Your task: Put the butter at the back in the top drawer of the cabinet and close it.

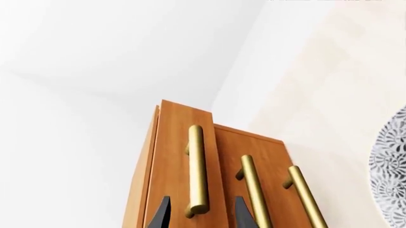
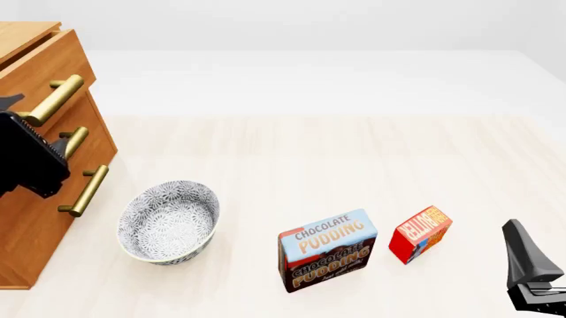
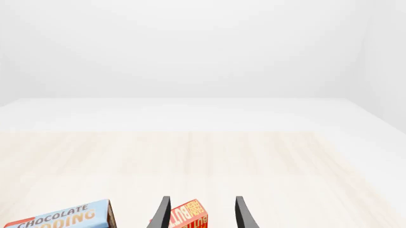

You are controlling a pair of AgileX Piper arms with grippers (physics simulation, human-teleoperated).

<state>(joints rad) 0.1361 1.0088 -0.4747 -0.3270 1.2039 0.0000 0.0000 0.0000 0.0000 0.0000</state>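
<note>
The butter (image 2: 422, 233) is a small red box with orange lettering, standing on the table at the front right; it also shows in the right wrist view (image 3: 190, 217). My right gripper (image 3: 201, 213) is open, just short of the butter and apart from it. The wooden cabinet (image 2: 36, 218) stands at the far left. Its top drawer (image 1: 174, 156) sits a little proud of the two lower fronts. My left gripper (image 1: 201, 213) is open, its fingers on either side of the top drawer's brass handle (image 1: 196, 168) without closing on it.
A brown and light-blue Chocolate Pudding box (image 2: 327, 250) stands left of the butter. A patterned grey bowl (image 2: 168, 224) sits close to the cabinet's lower drawers. The left arm's black body (image 2: 26, 159) hangs in front of the drawer fronts.
</note>
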